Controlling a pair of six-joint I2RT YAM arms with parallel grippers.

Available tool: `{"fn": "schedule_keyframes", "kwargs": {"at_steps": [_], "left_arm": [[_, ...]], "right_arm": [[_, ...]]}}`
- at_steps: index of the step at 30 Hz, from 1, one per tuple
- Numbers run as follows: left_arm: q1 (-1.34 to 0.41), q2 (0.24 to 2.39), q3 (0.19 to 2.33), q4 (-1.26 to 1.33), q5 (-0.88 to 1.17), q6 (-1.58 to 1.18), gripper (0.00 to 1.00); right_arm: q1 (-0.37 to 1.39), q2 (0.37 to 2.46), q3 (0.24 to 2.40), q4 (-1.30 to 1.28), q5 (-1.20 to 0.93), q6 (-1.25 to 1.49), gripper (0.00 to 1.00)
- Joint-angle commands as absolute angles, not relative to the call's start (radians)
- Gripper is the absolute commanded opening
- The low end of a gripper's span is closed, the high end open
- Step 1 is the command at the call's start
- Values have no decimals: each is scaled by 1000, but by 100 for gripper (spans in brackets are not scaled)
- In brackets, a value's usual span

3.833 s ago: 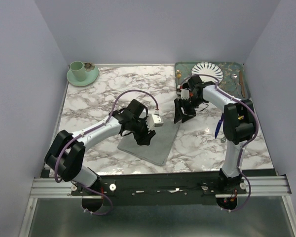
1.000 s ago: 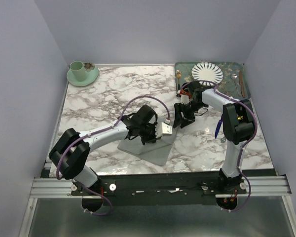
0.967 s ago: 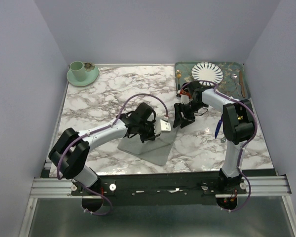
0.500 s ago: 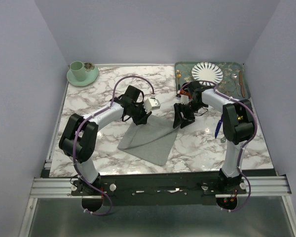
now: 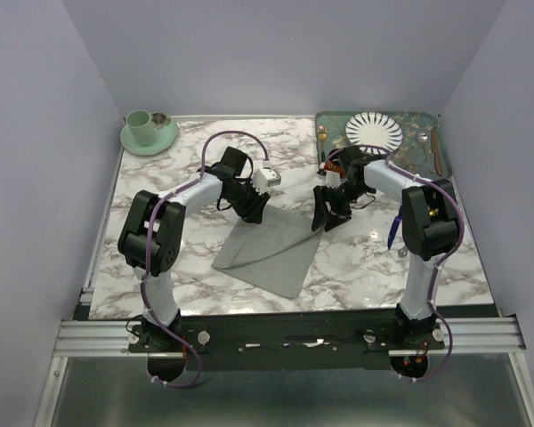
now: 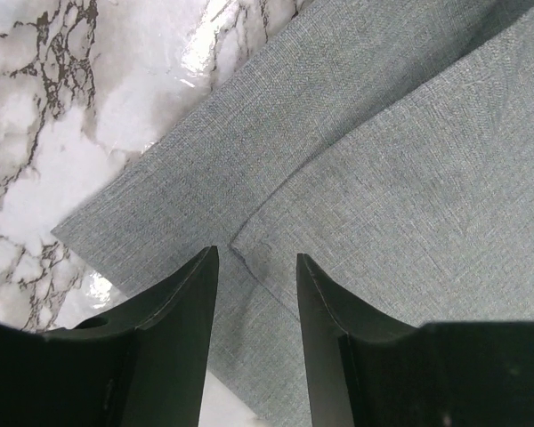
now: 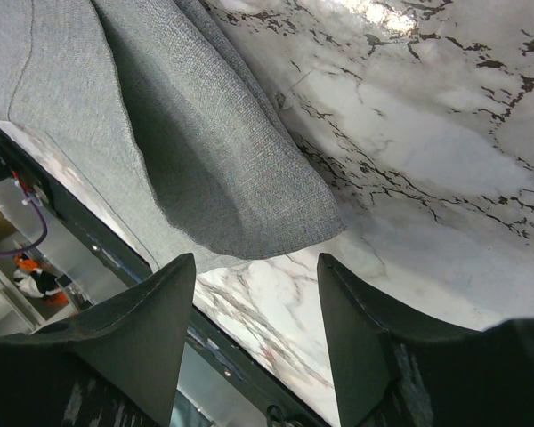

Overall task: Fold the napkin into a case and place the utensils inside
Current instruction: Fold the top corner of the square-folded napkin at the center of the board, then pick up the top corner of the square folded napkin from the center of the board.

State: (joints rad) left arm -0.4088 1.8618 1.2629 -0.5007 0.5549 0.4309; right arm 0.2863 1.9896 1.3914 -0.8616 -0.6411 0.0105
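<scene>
Left wrist view: napkin (image 6: 400, 169) lies partly folded on the marble table (image 6: 36, 107), its upper layer's corner between the narrowly parted jaws of the left gripper (image 6: 256, 262). Left arm is nearer. Right gripper (image 7: 256, 267), jaws wide and empty, hovers just off the humped right corner.

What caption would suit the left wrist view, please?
Open left jaws above a folded napkin on the table.

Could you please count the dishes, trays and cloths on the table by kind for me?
cup: 1
saucer: 1
striped plate: 1
green tray: 1
grey napkin: 1
Total: 5
</scene>
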Motion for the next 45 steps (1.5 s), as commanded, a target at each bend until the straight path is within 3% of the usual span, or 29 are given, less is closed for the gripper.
{"fn": "schedule_keyframes", "kwargs": {"at_steps": [1,10,15,18,23,27,30,45], "left_arm": [[-405,1907,1301,-545,603,417,49],[-405,1944,1319,-552,612,391,39],[-403,1924,1330,-560,621,391,10],[-403,1907,1347,-571,623,390,0],[-391,1914,1399,-594,600,393,0],[-390,1911,1378,-606,601,377,35],[-393,1913,1348,-594,609,361,41],[-420,1945,1307,-555,598,330,44]], "right_arm": [[282,1968,1399,-877,-663,9,65],[282,1973,1405,-879,-663,-15,65],[281,1976,1413,-887,-666,-18,65],[282,1976,1422,-887,-669,-21,65],[282,1974,1433,-885,-667,-25,65],[282,1976,1433,-888,-666,-26,65],[282,1979,1433,-888,-666,-25,65],[282,1993,1434,-887,-666,-21,65]]}}
